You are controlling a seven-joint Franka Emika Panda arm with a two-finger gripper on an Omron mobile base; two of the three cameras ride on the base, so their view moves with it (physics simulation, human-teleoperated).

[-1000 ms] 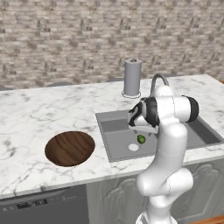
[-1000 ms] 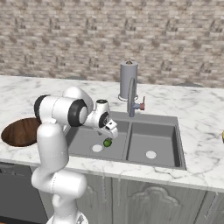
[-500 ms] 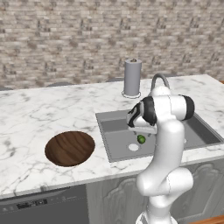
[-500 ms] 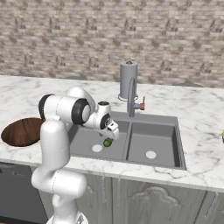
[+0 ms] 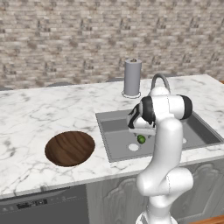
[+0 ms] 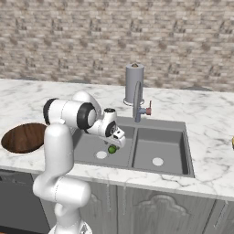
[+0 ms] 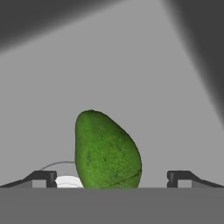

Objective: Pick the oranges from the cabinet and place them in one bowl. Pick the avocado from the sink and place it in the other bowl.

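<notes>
The avocado (image 5: 141,139) (image 6: 111,149) lies on the floor of the sink's (image 5: 117,127) left basin, close to the white drain (image 6: 101,155). My gripper (image 5: 140,132) (image 6: 119,140) hangs just above it, pointing down. In the hand view the avocado (image 7: 107,151) stands between the two dark fingertips (image 7: 43,177), and the jaws are wide open and apart from it. The dark brown bowl (image 5: 70,148) (image 6: 25,137) sits on the marble counter left of the sink. The oranges are out of view.
An arched faucet (image 6: 137,100) with a red-marked handle rises behind the sink (image 6: 155,122). A grey paper-towel holder (image 5: 132,78) stands behind it by the brick wall. A pale yellow sliver (image 6: 232,142) shows at the counter's far right edge.
The hand has sunk slightly toward the avocado. The jaws have stayed open, and the avocado has not moved.
</notes>
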